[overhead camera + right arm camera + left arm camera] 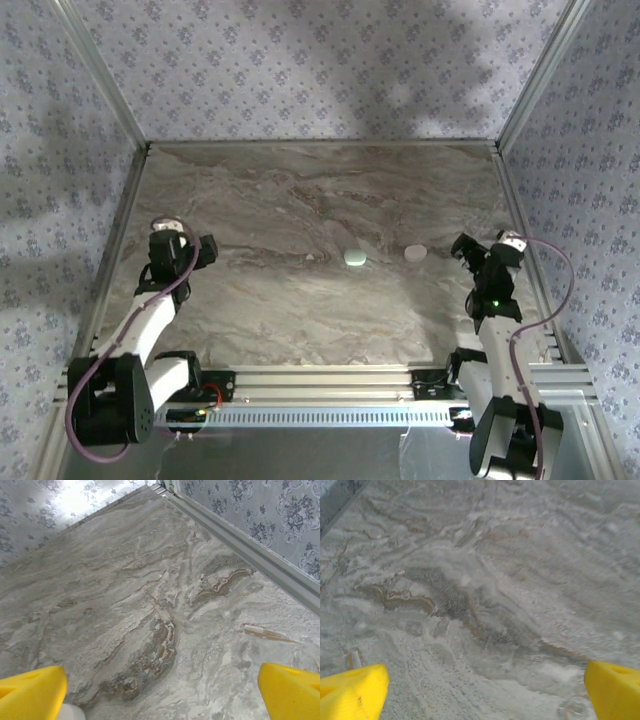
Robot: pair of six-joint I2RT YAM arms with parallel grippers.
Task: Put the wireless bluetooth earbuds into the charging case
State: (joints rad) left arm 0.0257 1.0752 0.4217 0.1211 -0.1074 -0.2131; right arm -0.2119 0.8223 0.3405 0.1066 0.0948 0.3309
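A small white oval charging case (355,257) lies on the marble table near its middle. A second white oval piece (415,252) like it lies a little to the right; its edge (75,713) peeks in beside my right gripper's left finger. My left gripper (207,250) hovers at the table's left side, well away from both ovals, open, with bare marble between its yellow fingertips (355,692). My right gripper (465,247) sits just right of the second oval, also open (162,695) and holding nothing. A small whitish piece, likely an earbud, lies just left of the first oval.
The marble tabletop (300,200) is walled by patterned panels on three sides, with metal rails along the edges (240,545). The right gripper is close to the right wall. An aluminium frame (330,385) runs along the near edge by the arm bases.
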